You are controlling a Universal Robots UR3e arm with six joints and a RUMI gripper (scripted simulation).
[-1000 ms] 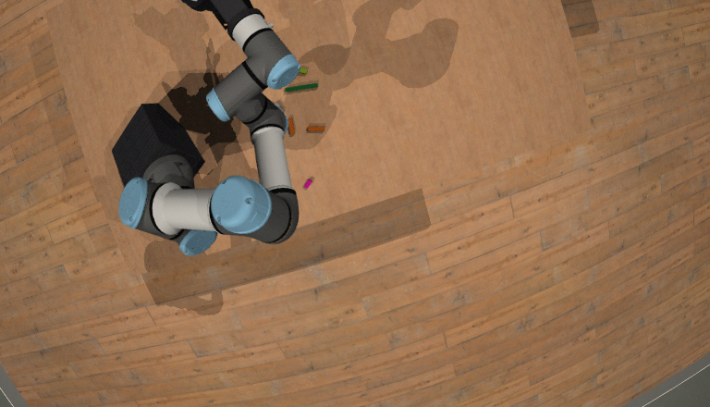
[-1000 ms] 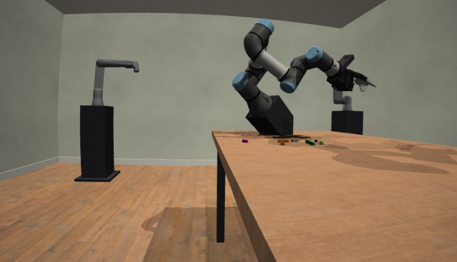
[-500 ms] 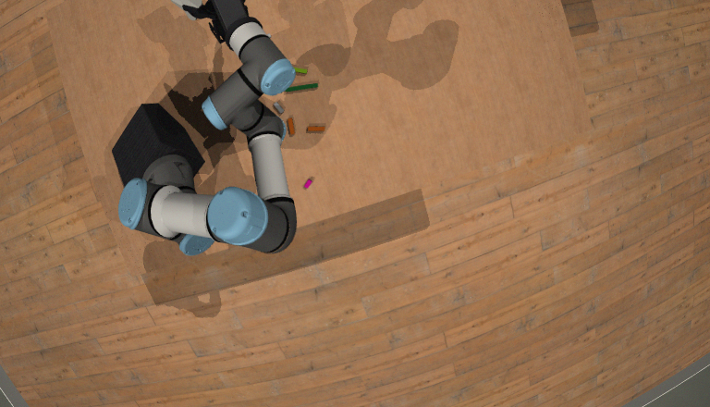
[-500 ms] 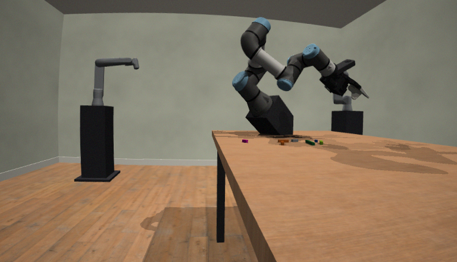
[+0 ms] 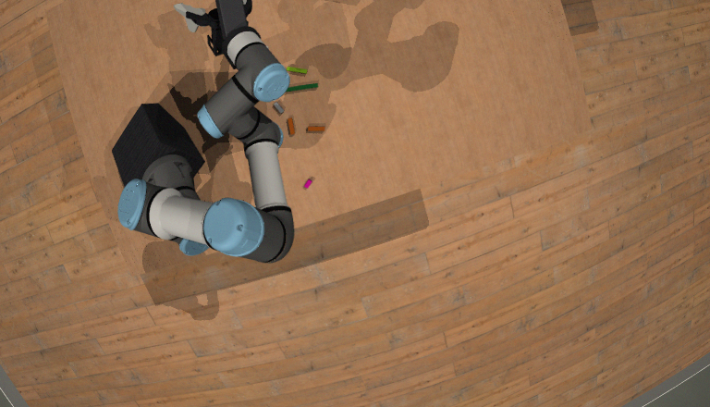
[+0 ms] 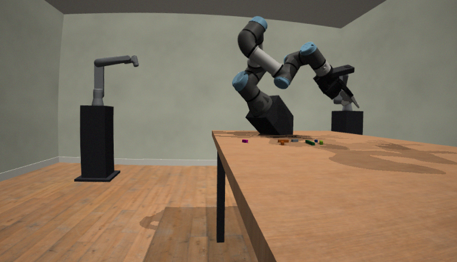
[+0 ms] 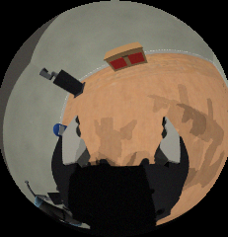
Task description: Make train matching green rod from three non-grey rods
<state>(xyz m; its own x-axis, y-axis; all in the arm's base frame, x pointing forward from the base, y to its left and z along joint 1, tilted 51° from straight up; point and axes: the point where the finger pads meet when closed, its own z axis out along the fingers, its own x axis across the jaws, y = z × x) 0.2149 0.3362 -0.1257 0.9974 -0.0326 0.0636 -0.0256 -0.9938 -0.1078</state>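
The green rod lies flat, one end hidden by the arm in the top view. A lime rod lies apart beyond it. A grey rod lies near the arm. One orange rod lies crosswise to a second orange rod, with a gap between. A magenta rod lies alone. A blue rod shows only in the exterior view. My gripper is open and empty, high above the table, away from the rods.
The arm's black base block stands on the table. The arm reaches over the area beside the rods. The table edge runs beyond the magenta rod. Other arms on pedestals stand off the table.
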